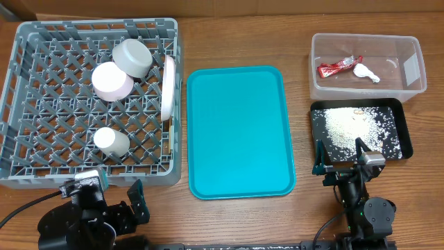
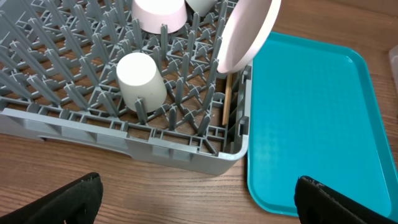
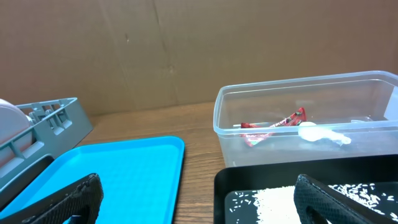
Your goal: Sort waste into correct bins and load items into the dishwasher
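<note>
The grey dish rack (image 1: 41,104) holds the pale grey bowl (image 1: 133,57), the pinkish-white bowl (image 1: 112,81), the white cup (image 1: 111,141), the white plate (image 1: 168,87) on edge, and chopsticks (image 2: 226,99) at its right wall. The clear tub (image 1: 409,87) holds the red wrapper (image 1: 338,66) and the white scrap (image 1: 365,72). The black tray (image 1: 406,139) holds rice grains (image 1: 347,125). My left gripper (image 2: 196,202) is open and empty in front of the rack. My right gripper (image 3: 199,202) is open and empty at the black tray's near edge.
The teal serving tray (image 1: 239,132) lies between the rack and the bins. A cardboard wall (image 3: 186,50) stands behind the table. Both arms are raised at the table's front edge.
</note>
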`<state>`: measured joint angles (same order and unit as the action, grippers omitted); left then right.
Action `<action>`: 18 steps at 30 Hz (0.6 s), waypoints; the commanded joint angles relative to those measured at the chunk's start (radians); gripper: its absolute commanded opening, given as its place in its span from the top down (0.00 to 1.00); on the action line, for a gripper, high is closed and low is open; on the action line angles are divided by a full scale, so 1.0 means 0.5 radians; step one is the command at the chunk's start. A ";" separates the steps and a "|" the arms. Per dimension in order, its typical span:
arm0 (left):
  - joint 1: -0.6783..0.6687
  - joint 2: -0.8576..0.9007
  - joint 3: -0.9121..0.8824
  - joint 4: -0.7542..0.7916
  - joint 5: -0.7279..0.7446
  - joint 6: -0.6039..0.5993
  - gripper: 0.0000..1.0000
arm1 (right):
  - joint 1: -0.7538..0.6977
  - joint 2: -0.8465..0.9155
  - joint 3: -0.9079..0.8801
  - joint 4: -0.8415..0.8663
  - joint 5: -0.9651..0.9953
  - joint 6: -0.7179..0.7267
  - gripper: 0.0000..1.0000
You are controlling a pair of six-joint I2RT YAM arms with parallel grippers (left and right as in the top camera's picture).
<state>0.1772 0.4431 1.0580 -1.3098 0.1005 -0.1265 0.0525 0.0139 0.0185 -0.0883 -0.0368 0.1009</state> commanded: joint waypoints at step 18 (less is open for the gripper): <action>-0.278 -0.880 -1.944 2.178 -0.061 -0.194 0.00 | -0.005 -0.022 -0.021 0.014 0.004 0.013 0.00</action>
<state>0.0605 0.0177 0.1555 -0.3313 0.0746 -0.2039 0.0525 0.0128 0.0185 -0.0887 -0.0376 0.1040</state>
